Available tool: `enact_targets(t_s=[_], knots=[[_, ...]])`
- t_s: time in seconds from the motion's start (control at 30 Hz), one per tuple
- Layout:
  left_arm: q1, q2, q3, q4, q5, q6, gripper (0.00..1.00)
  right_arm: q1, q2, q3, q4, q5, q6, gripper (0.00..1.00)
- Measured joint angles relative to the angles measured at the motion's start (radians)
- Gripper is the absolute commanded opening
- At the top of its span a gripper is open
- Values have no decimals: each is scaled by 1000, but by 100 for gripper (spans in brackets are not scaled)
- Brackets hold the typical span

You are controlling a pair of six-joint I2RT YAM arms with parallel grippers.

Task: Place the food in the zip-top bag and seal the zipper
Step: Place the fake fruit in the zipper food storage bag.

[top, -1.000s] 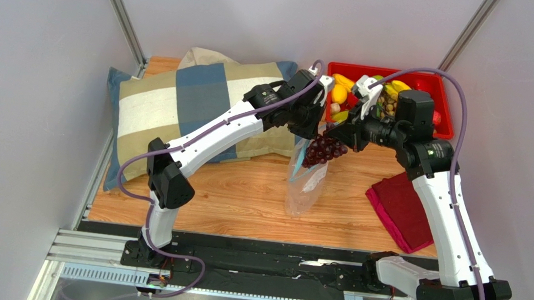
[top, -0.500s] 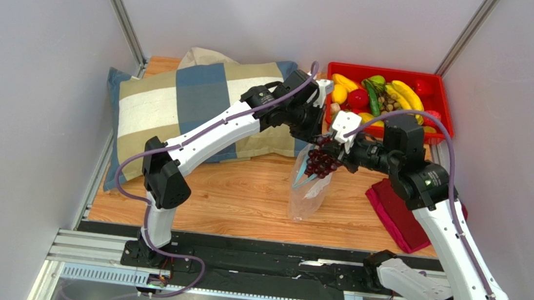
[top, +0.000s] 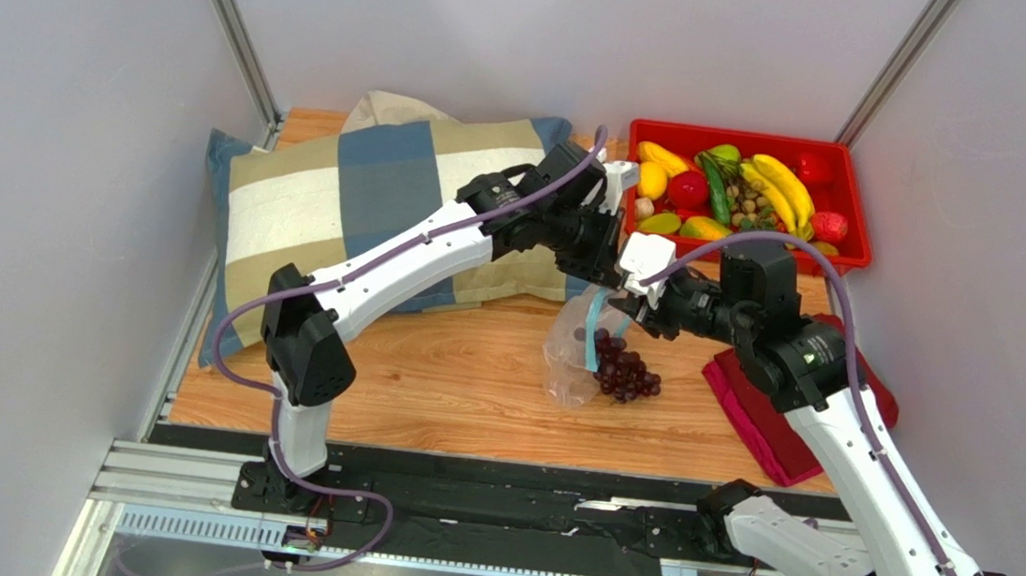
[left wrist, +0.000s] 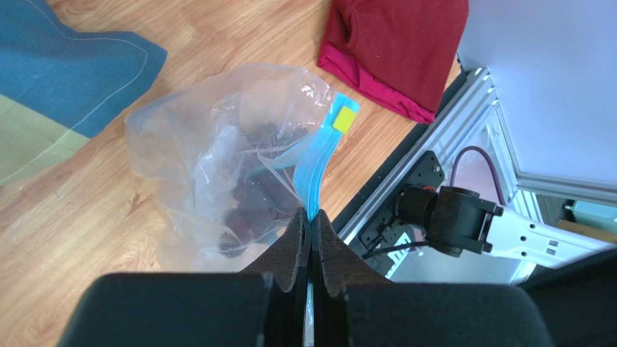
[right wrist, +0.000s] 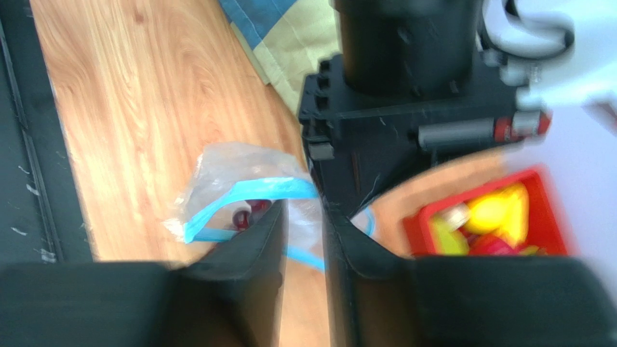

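Note:
The clear zip-top bag point(top: 565, 367) hangs over the wooden table with its mouth up. My left gripper point(top: 600, 285) is shut on its light blue zipper point(left wrist: 322, 155) at one end of the mouth point(left wrist: 311, 217). The dark purple grape bunch point(top: 624, 374) lies partly under the bag and shows through the plastic in the left wrist view point(left wrist: 246, 206). My right gripper point(top: 627, 313) hovers just above the bag mouth, jaws a little apart and empty point(right wrist: 304, 213). The zipper point(right wrist: 246, 194) loops open below it. More food, bananas point(top: 777, 187) and red, yellow and green pieces, sits in the red tray point(top: 856, 194).
A blue and beige pillow point(top: 343, 201) lies at the back left, under the left arm. A dark red cloth point(top: 776, 412) lies right of the bag, under the right arm. The black rail point(top: 500, 485) runs along the table's near edge.
The right gripper carried the grapes from beside the tray down to the bag mouth and let go. The grapes now lie partly under the bag, and the bag has sagged lower.

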Motion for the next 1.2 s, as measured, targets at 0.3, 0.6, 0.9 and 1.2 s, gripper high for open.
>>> enact_targets(t_s=[0.3,0.6,0.9,1.2], knots=[[74,-24,-101,45,-2,6,0,-392,18,-71,-31,-127,447,92],[93,-24,-142,87,3,13,0,-508,330,-127,-263,-254,417,85],[101,-24,-155,101,10,13,0,-509,665,-102,-300,-255,433,86],[122,-24,-194,114,29,-13,0,-510,867,-113,-254,-373,501,18]])
